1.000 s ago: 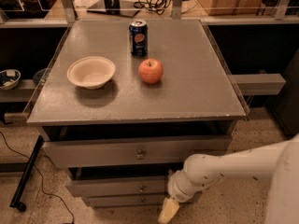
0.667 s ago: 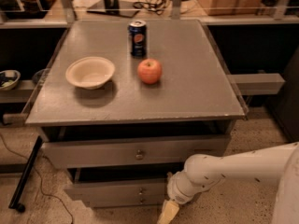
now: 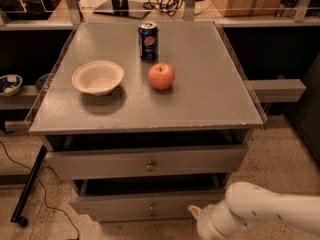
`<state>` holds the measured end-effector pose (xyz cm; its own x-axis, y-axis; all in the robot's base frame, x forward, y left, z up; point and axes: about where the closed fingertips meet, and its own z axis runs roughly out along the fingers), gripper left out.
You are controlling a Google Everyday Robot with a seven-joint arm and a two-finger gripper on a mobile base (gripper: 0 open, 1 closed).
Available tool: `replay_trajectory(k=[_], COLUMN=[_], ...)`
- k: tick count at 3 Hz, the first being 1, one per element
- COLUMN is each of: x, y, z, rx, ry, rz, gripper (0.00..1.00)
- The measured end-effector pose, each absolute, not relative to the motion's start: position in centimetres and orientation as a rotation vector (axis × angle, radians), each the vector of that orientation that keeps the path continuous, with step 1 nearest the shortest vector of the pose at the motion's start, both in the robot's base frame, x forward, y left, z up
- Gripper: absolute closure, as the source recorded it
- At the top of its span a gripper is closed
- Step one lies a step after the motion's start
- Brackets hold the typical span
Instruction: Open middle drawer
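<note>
Drawers sit stacked beneath the grey surface (image 3: 210,104), which carries a bowl (image 3: 98,77), an apple (image 3: 161,76) and a soda can (image 3: 148,41). We see the middle drawer (image 3: 120,205) under the top drawer (image 3: 100,163), with a dark gap above its front. Our end effector (image 3: 195,212) sits low by its right end; whether it is apart or together we cannot tell.

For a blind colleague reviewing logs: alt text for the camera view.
The robot's gripper sits low at the middle drawer front of a grey cabinet, right of its knob. On top stand a white bowl, a Pepsi can and a red apple.
</note>
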<state>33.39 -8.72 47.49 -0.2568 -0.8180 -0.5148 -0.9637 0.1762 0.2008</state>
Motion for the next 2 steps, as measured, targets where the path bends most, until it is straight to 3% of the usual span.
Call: replay_trajectory(k=[1, 2], x=[29.6, 31.7], y=[-11.5, -10.8], z=[49.1, 48.5], rx=[-1.642, -1.660], ry=[2.172, 2.167], rz=[0.744, 0.712], gripper=[0.00, 0.00])
